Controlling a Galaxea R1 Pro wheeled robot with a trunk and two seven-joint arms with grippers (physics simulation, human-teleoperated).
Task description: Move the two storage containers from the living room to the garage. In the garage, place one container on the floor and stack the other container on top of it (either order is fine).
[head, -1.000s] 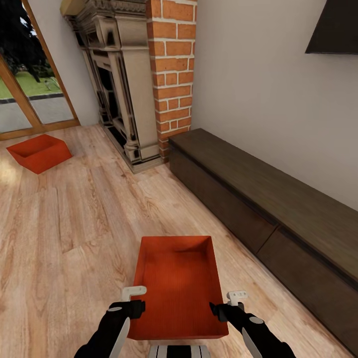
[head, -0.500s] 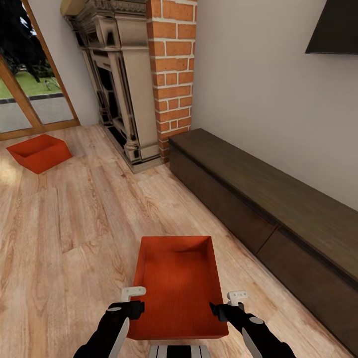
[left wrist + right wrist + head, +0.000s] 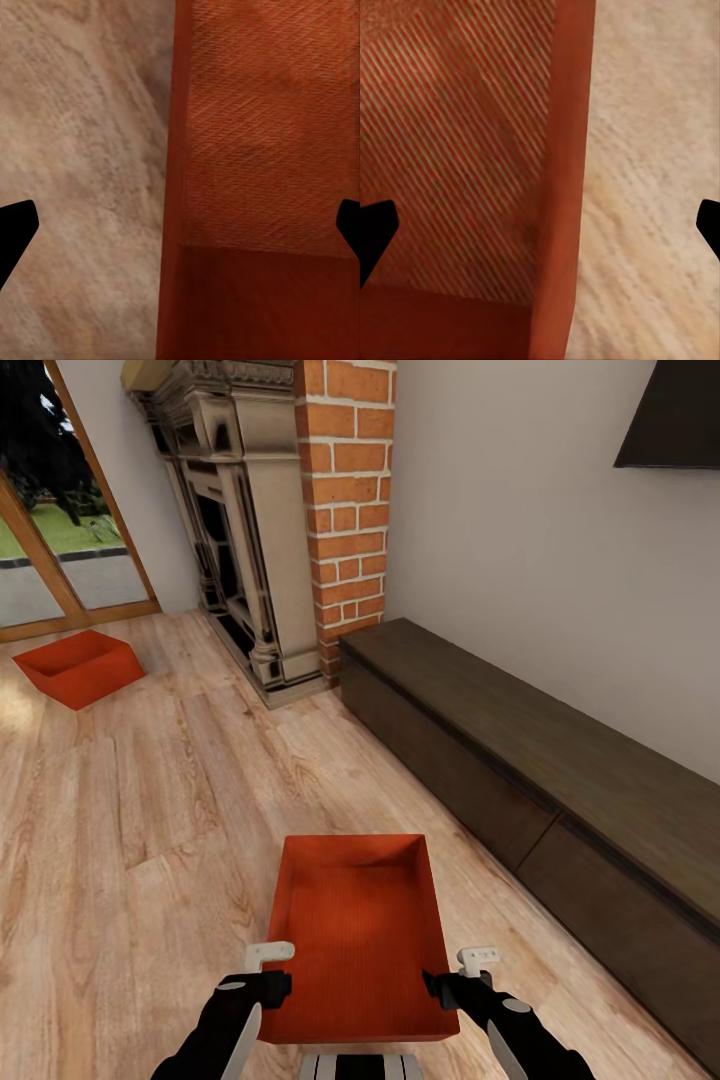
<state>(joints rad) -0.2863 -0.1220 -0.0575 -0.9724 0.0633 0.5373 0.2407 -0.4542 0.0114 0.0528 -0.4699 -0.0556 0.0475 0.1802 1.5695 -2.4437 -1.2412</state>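
One orange-red storage container [image 3: 358, 935] rests on the living room's light wood floor right in front of me. My left gripper [image 3: 271, 972] hovers at its left wall and my right gripper [image 3: 458, 975] at its right wall. In the left wrist view the black fingertips [image 3: 15, 229] stand wide apart, astride the container's wall [image 3: 169, 187], so the left gripper [image 3: 180, 225] is open. My right gripper [image 3: 540, 225] is open too, its fingertips [image 3: 375, 229] either side of the other wall [image 3: 566, 187]. The second container [image 3: 80, 666] lies far left near the glass door.
A long dark low cabinet [image 3: 540, 760] runs along the right wall, close to the near container. The brick fireplace [image 3: 290, 520] stands behind it. A glass door [image 3: 60, 540] is at the far left. Wood plank floor [image 3: 150, 810] stretches between the two containers.
Both grippers have sunk very slightly along the near container's side walls. The containers and the view have not shifted.
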